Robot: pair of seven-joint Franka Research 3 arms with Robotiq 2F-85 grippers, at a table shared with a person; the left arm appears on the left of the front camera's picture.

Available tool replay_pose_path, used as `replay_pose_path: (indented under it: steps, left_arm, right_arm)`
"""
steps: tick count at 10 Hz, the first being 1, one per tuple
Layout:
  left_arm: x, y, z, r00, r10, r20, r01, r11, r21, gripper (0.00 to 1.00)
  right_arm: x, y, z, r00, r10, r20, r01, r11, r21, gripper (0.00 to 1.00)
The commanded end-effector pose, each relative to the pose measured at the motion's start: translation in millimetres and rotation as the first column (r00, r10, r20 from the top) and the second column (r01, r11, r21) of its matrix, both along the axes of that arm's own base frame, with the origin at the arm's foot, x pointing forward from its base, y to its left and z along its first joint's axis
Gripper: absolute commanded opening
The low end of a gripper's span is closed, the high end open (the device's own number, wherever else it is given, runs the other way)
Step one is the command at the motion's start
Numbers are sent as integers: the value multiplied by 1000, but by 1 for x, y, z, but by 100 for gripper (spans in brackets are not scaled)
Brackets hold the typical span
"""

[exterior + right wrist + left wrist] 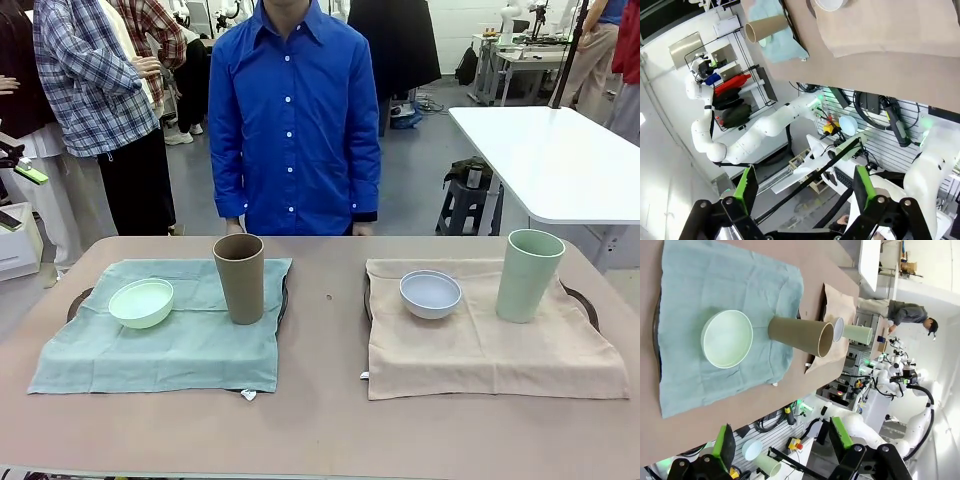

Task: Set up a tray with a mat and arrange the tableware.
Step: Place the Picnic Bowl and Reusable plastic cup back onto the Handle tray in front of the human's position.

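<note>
Two dark trays lie side by side on the table. The left tray (76, 300) carries a teal mat (150, 355) with a mint green bowl (141, 302) and a tan-brown cup (239, 278) upright on it. The right tray (587, 303) carries a beige mat (480, 350) with a pale blue-white bowl (431, 293) and a pale green cup (529, 275). My left gripper (782, 442) is open, well off the table edge, looking over the mint bowl (727, 338) and tan cup (801, 336). My right gripper (805, 192) is open too, away from the beige mat (890, 25).
A person in a blue shirt (295, 120) stands at the far edge, hands down behind the table. The brown tabletop (325, 330) shows bare between the trays and along the near edge. A white table (560, 160) stands at the back right.
</note>
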State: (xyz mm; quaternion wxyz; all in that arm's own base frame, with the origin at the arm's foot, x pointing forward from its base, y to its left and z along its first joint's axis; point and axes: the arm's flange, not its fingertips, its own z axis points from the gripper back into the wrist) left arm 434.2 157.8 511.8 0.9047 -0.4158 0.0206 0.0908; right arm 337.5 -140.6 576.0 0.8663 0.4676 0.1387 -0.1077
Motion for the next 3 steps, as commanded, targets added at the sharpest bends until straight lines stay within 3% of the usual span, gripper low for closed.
replay_pose_path:
  steps: [1, 3]
  left_arm:
    - [1, 2, -1, 1000, 17, 7, -17, 1000, -22, 100]
    - [1, 2, -1, 1000, 17, 7, -17, 1000, -22, 100]
  right_arm:
    - [-2, -1, 0, 1000, -4, -16, 4, 1000, 22, 100]
    - [-2, -1, 0, 1000, -4, -16, 4, 1000, 22, 100]
